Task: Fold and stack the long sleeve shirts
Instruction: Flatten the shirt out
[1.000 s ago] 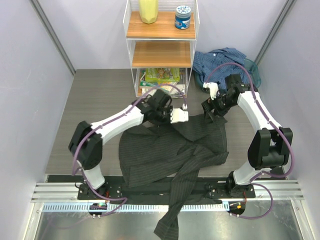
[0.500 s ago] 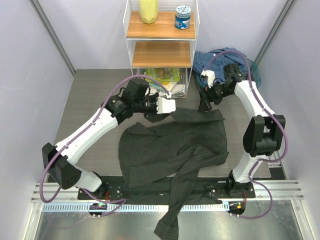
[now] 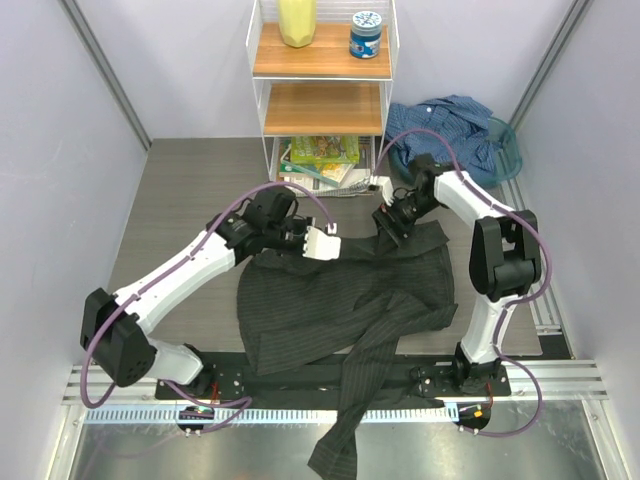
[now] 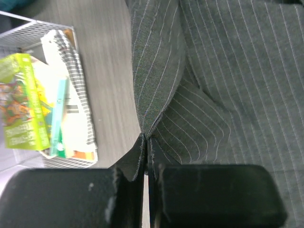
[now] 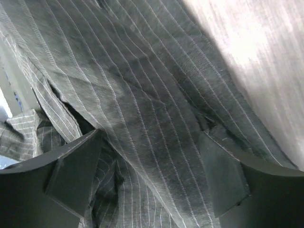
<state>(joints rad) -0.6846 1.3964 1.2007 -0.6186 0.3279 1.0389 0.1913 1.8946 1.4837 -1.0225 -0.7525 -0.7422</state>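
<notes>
Two shirts are in view. My left gripper (image 4: 147, 171) is pinched tight on a folded edge of the charcoal pinstriped shirt (image 3: 340, 300). The cloth runs straight ahead of the jaws and spreads out to one side. My right gripper (image 5: 147, 185) is spread wide just over the same shirt's far edge, with striped cloth between the fingers and nothing gripped. The blue shirt (image 3: 450, 125) lies heaped well beyond my right jaws, in a teal bin (image 3: 508, 145).

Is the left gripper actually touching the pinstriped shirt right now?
Touching. The left wrist view shows the left gripper shut on a fold of the charcoal pinstriped shirt, with the cloth's edge pinched between its fingers.
</notes>
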